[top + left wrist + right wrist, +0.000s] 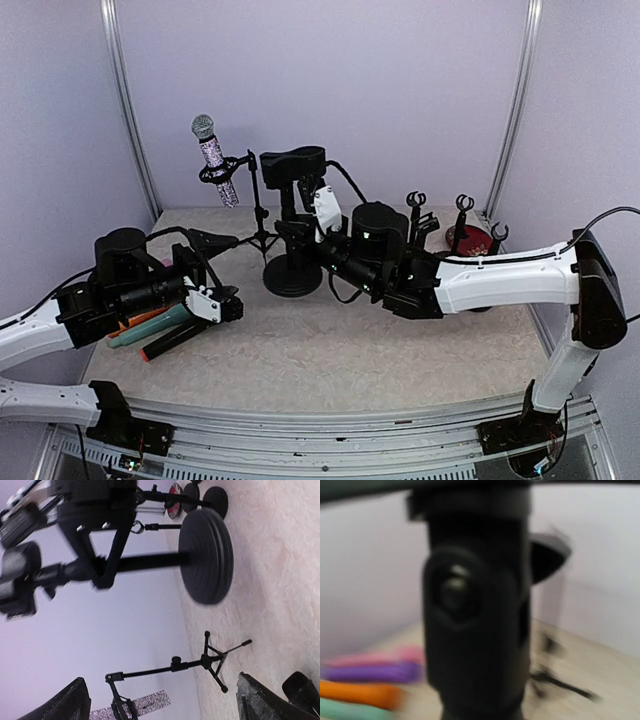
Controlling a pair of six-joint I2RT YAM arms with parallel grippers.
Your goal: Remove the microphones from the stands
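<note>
the microphone is a sparkly silver-pink handheld with a grey mesh ball head. it's clipped into the top of a skinny black tripod stand, tilted with its head up and leaning left. the stand's upright, legs spread, far back on the left side

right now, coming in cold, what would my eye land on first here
The glittery microphone, clipped at a tilt in a thin tripod stand at the back left. Next, the right gripper is closed on the heavy round-based stand mid-table. At the near left, bright coloured objects lie by the open left gripper.
</note>
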